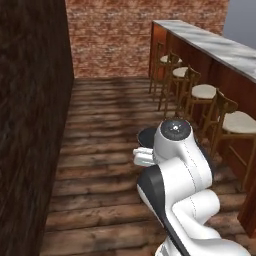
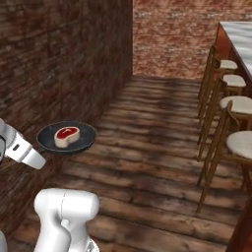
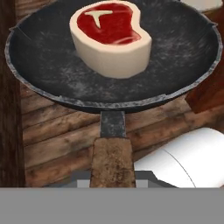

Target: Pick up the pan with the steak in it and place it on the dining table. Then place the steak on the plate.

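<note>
The black pan point(image 3: 43, 57) hangs level above the wooden floor, with the steak point(image 3: 111, 37), red on top with a pale rim, lying in it. My gripper point(image 3: 112, 177) is shut on the pan's brown wooden handle point(image 3: 111, 159). In the right base view the pan point(image 2: 81, 140) and steak point(image 2: 66, 136) float at the left, near the brick wall. Just the pan's dark rim point(image 1: 146, 136) peeks out behind my arm in the left base view. The marble-topped dining table point(image 1: 210, 42) runs along the right side, some way off. The plate is out of view.
A row of wooden stools with round cushions point(image 1: 204, 91) lines the dining table point(image 2: 241, 37). A dark brick wall point(image 2: 59, 74) stands close on the left, another brick wall point(image 1: 115, 35) ahead. A plank floor point(image 2: 147, 128) lies between them.
</note>
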